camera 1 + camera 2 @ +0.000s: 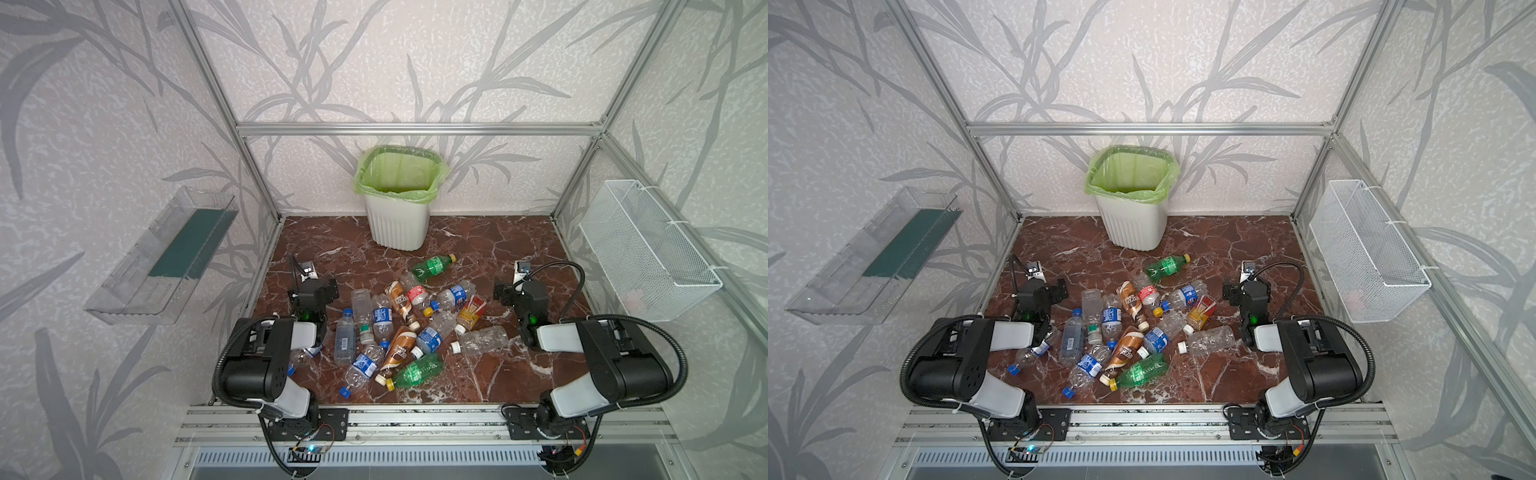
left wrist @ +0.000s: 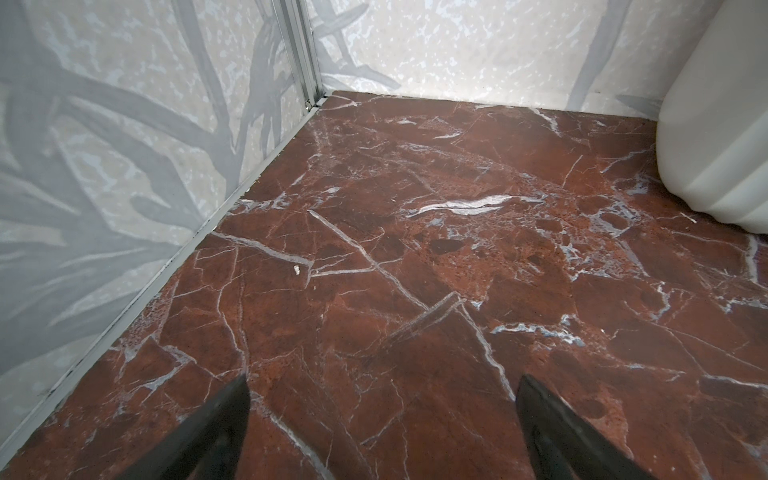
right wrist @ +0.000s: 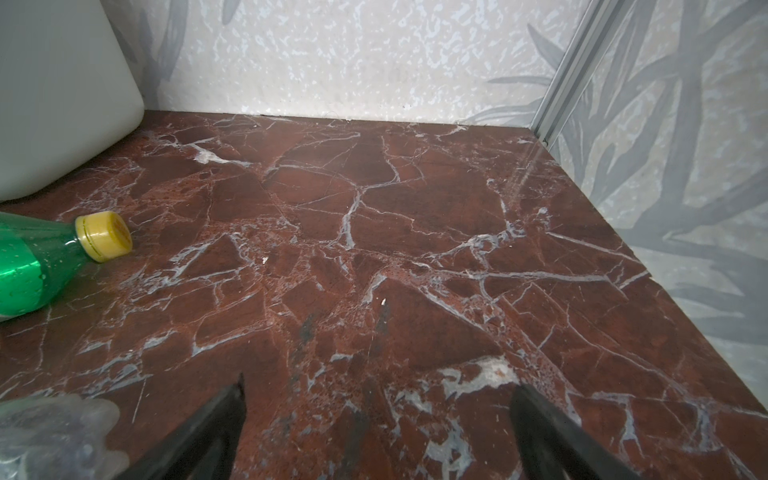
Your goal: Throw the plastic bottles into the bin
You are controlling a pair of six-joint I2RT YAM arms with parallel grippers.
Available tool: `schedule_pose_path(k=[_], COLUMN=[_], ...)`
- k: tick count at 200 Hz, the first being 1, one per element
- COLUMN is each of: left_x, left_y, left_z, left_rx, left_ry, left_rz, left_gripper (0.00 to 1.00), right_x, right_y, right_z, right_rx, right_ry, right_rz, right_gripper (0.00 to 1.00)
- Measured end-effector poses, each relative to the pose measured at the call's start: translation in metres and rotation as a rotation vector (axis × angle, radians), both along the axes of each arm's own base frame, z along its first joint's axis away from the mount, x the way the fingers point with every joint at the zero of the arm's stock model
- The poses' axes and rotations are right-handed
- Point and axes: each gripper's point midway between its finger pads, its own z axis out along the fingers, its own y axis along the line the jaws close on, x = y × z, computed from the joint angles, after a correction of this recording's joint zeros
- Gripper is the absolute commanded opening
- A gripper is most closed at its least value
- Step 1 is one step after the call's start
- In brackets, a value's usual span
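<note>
Glossy bench [image 1: 478,376], red-brown marble pattern veined in white. Strewn across its middle, all lying on their sides, the plastic bottles [image 1: 399,328]: thin-walled, dented, mostly cylindrical. Among them blue-labelled clear bottles [image 1: 382,316] with blue caps, two brown-wrapped bottles [image 1: 400,347] with smooth waisted shapes, one orange-and-red bottle [image 1: 471,311], and a crumpled clear bottle [image 1: 484,338] with bulging ribbed walls and a white cap. Nearest the front edge, a translucent near green bottle [image 1: 415,370], yellow-capped. Set apart from the heap toward the back, a far green bottle [image 1: 434,266], cap toward the right. In the right wrist view, tiny beads speckling the far green bottle [image 3: 25,266], its yellow cap finely ridged.

Upright against the back wall, well behind the heap, the bin [image 1: 397,228]: white matte plastic, tapered, vertically ribbed, squarish rim wrapped in a thin, wrinkled light green bag [image 1: 399,195].

Left gripper [image 2: 382,384]: dark tapered fingers spread wide over bare bench, holding nothing, left of the heap. Right gripper [image 3: 379,388]: likewise spread wide and empty, right of the heap.

On the side walls, a clear plastic tray [image 1: 166,257] and a white wire mesh basket [image 1: 648,253].
</note>
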Motion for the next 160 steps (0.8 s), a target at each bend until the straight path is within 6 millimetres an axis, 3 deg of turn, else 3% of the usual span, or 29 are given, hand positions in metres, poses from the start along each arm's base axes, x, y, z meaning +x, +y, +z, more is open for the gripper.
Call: schedule_pose_path(k=[42,65,88,106,137,150,160], left_x=[0.0,0.0,-0.006,-0.003,-0.003,-0.016,-0.027], left_y=[0.0,0.0,0.009,0.021,0.028,0.025,0.02], left_z=[0.0,0.0,0.01,0.055,0.187,0.225,0.24], left_rx=[-0.001,0.0,0.002,-0.022,-0.131,-0.176,-0.203], left_ry=[0.0,-0.001,0.024,0.005,-0.171,-0.207,-0.206], left_rz=[0.0,0.001,0.057,0.15,0.231,0.221,0.197], left_gripper=[0.99,0.94,0.94,0.88,0.7,0.69,0.69], right_x=[0.0,0.0,-0.003,-0.005,0.001,-0.007,-0.018], right_y=[0.0,0.0,-0.001,-0.007,-0.006,-0.001,0.005], right_z=[-0.001,-0.001,0.001,0.028,0.147,0.186,0.199], right_rx=[0.0,-0.001,-0.009,0.021,0.262,0.389,0.476], right_ry=[0.005,0.005,0.036,0.059,-0.032,-0.041,-0.01], right_rz=[0.001,0.002,-0.007,-0.064,-0.139,-0.146,-0.154], right_gripper=[0.99,0.99,0.97,0.93,0.8,0.77,0.78])
